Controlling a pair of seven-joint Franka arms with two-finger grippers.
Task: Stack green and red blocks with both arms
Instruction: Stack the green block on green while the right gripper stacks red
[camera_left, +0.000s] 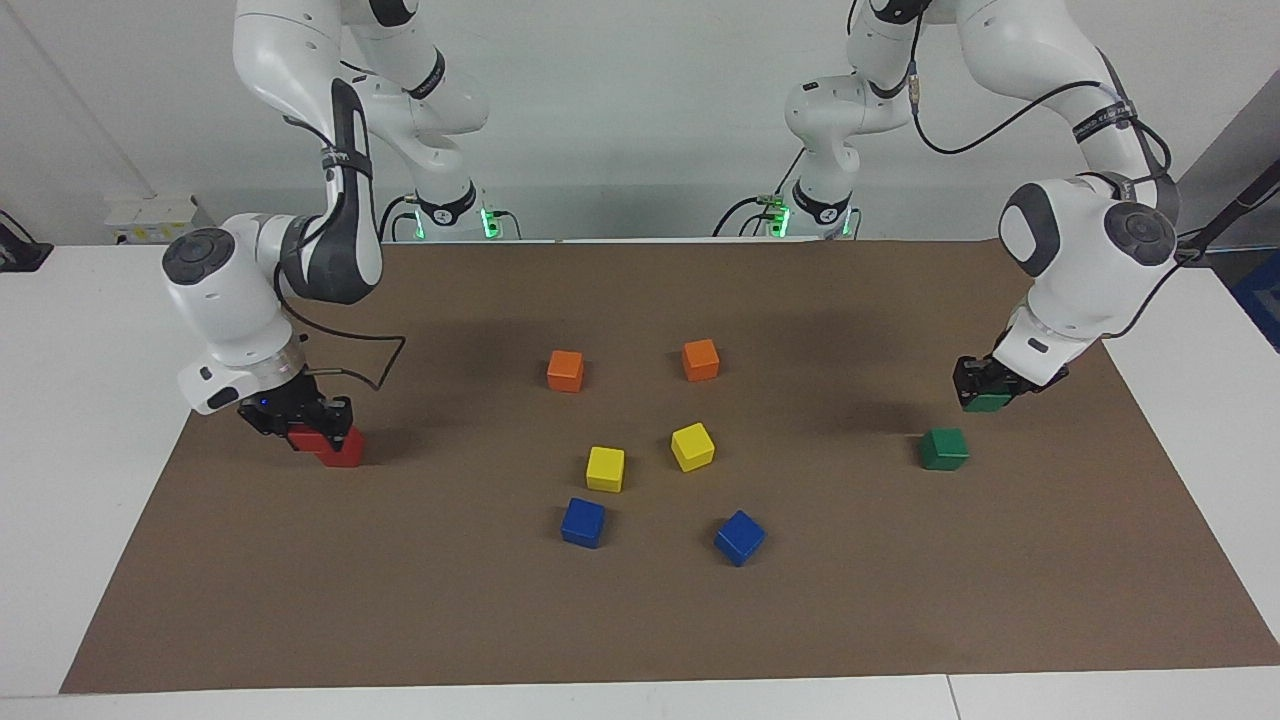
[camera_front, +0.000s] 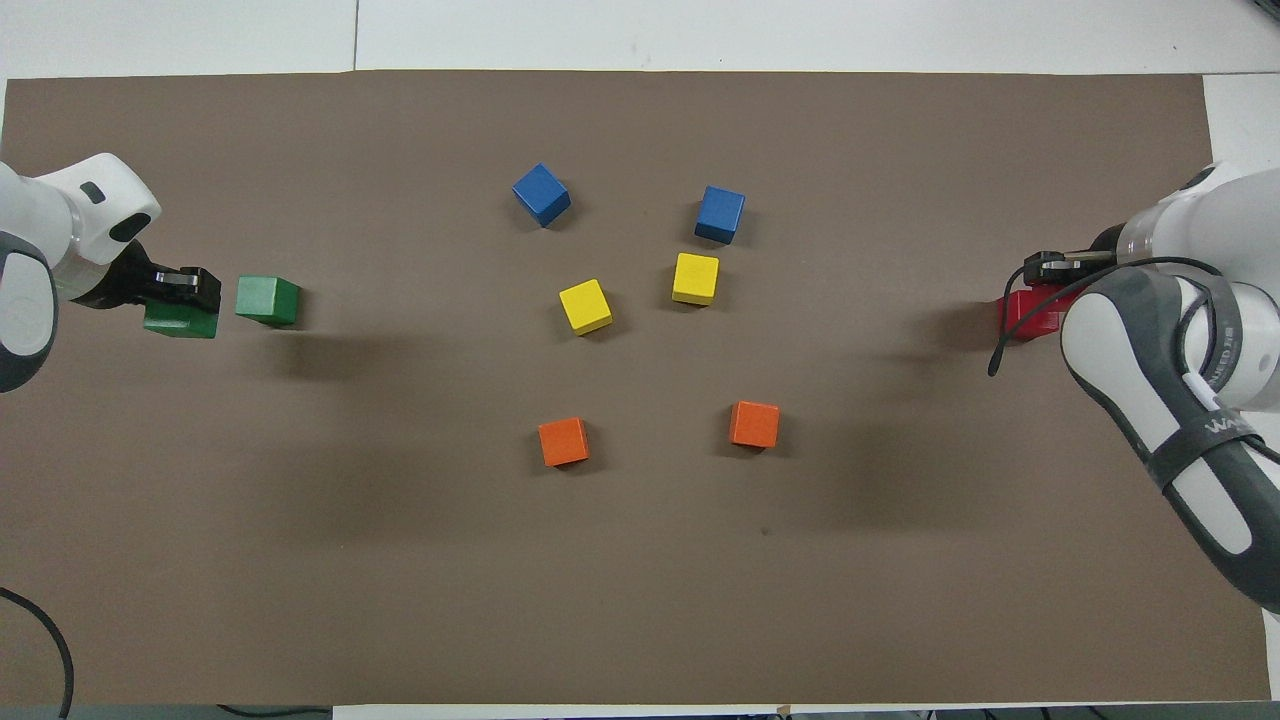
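My left gripper (camera_left: 985, 388) is shut on a green block (camera_left: 988, 403) and hangs a little above the mat, just short of the second green block (camera_left: 943, 449), which rests on the mat. From overhead, the held green block (camera_front: 180, 322) in the left gripper (camera_front: 180, 298) sits beside the resting one (camera_front: 267, 300). My right gripper (camera_left: 300, 422) is shut on a red block (camera_left: 303, 438), above the second red block (camera_left: 345, 452) on the mat. Overhead, the right gripper (camera_front: 1050, 272) partly hides the red blocks (camera_front: 1025, 312).
Two orange cubes (camera_left: 565, 370) (camera_left: 700, 359), two yellow cubes (camera_left: 605, 468) (camera_left: 692, 446) and two blue cubes (camera_left: 582, 522) (camera_left: 739, 537) lie in the middle of the brown mat (camera_left: 640, 620). White table shows past the mat's ends.
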